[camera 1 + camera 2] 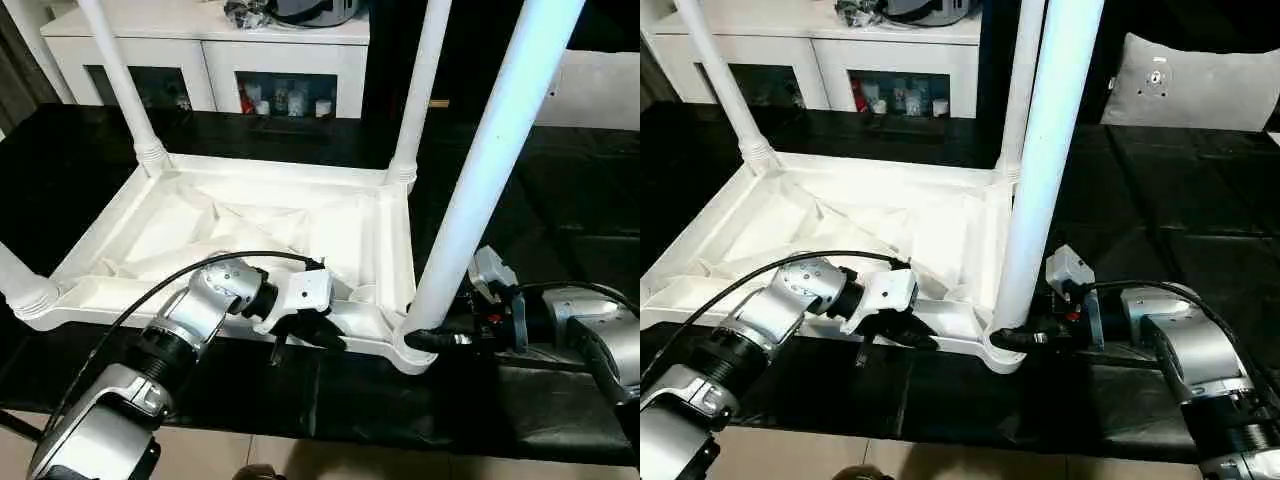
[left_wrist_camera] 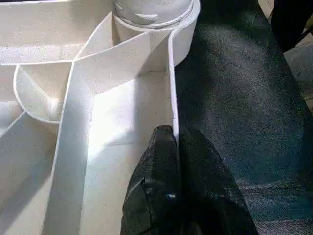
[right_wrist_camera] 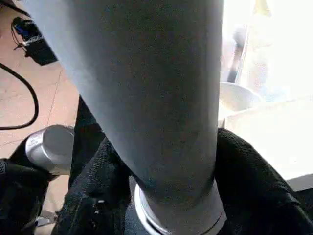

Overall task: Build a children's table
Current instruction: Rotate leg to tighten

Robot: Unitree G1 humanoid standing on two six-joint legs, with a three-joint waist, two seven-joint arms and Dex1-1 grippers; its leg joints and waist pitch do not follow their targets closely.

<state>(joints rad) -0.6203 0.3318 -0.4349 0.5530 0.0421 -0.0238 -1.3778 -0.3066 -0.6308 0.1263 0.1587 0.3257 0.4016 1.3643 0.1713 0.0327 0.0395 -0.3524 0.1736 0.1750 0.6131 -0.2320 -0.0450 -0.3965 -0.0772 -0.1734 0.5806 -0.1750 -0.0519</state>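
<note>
The children's table [image 1: 250, 225] lies upside down at the near edge of the black worktable [image 1: 560, 200]. It is one square top, likely light, stiff and slick, best held by its thin rim. Four legs [image 1: 480, 190] stand in its corners. The right gripper [image 3: 171, 196] clasps the near-right leg's base. The left gripper [image 2: 175, 161] pinches the near rim.

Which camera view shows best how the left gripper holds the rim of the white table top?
The left wrist view: the left gripper pinches the table top's rim between both fingers. In the eye views it is small and dark at the near rim.
</note>
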